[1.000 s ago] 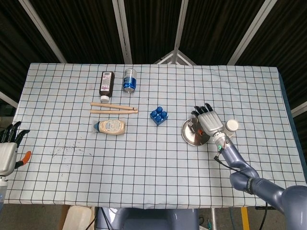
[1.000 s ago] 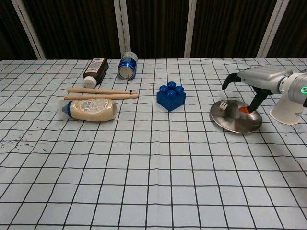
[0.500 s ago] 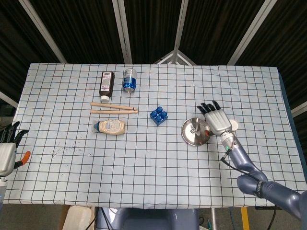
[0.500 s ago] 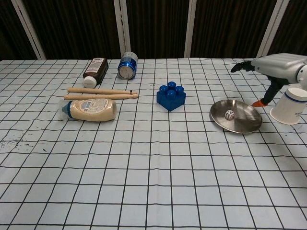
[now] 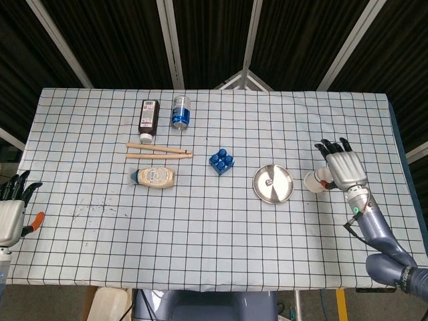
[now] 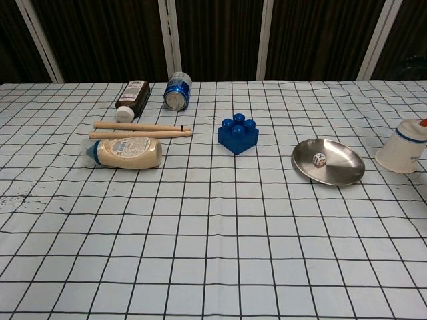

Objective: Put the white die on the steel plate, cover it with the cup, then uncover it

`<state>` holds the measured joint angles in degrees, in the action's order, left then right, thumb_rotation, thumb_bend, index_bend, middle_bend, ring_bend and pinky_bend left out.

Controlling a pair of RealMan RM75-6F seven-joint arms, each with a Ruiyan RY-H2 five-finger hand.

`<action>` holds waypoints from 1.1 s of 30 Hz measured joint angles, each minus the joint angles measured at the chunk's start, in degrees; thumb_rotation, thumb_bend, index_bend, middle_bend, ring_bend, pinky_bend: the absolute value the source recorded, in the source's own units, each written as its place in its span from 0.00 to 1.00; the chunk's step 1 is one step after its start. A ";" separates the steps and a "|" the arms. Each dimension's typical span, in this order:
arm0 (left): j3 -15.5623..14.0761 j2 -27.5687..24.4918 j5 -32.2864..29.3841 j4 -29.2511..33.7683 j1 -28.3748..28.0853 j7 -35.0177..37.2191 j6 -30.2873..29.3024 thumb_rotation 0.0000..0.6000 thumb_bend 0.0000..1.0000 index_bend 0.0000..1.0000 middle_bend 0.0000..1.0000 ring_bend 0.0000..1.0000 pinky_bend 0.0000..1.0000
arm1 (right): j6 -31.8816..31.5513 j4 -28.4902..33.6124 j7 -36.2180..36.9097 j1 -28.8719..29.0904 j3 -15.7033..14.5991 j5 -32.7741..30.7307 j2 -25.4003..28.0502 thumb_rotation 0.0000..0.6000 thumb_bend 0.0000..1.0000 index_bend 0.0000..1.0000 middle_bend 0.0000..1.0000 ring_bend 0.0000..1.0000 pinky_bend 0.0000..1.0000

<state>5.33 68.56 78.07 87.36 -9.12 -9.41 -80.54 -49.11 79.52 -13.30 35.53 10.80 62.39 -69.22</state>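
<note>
White die [image 6: 319,159]: lies inside the steel plate [image 6: 340,175], left of its middle in the chest view, uncovered.
Steel plate: sits on the checked tablecloth [image 5: 214,234], between the blue brick [image 6: 238,135] and the cup [image 6: 402,149].
Cup: white, upside down on the cloth just right of the plate, apart from it.
Right hand [image 5: 342,169]: above the cup's right side in the head view, fingers spread and pointing to the far edge; an orange thumb tip lies against the cup. Whether it grips the cup, I cannot tell.
Left hand [image 5: 13,212]: at the table's left edge, fingers apart, holding nothing, well apart from everything else.
Blue brick: studs up, left of the plate.
Mayonnaise bottle [image 6: 123,153]: on its side, near the left.
Wooden sticks [image 6: 141,129]: two, lying side by side just behind that bottle.
Dark bottle [image 6: 132,99]: lying down, beyond the sticks.
Blue can [image 6: 177,91]: on its side beside the dark bottle.
</note>
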 measured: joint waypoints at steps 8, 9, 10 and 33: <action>0.48 -0.01 -0.66 -0.09 0.40 -0.30 -0.84 1.00 0.47 0.20 0.00 0.00 0.10 | 2.74 -1.75 2.27 -0.37 -1.41 -0.46 -0.38 1.00 0.22 0.17 0.18 0.20 0.00; 0.53 0.03 -0.69 -0.15 0.39 -0.37 -0.88 1.00 0.47 0.20 0.00 0.00 0.10 | 3.11 -2.26 2.71 -0.30 -1.49 -0.37 -0.69 1.00 0.22 0.18 0.18 0.21 0.00; 0.54 0.07 -0.70 -0.20 0.37 -0.42 -0.88 1.00 0.47 0.20 0.00 0.00 0.10 | 3.32 -2.75 2.95 -0.23 -1.54 -0.28 -0.95 1.00 0.22 0.19 0.19 0.22 0.00; 0.55 1.18 -1.84 -0.72 -0.17 -3.06 0.14 1.00 0.47 0.21 0.00 0.00 0.10 | 4.72 -11.74 9.44 0.23 -2.36 3.40 -5.35 1.00 0.36 0.41 0.37 0.25 0.00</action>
<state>5.88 69.74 76.24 86.64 -9.29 -12.47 -80.40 -44.39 67.78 -3.86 35.76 8.44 65.79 -74.57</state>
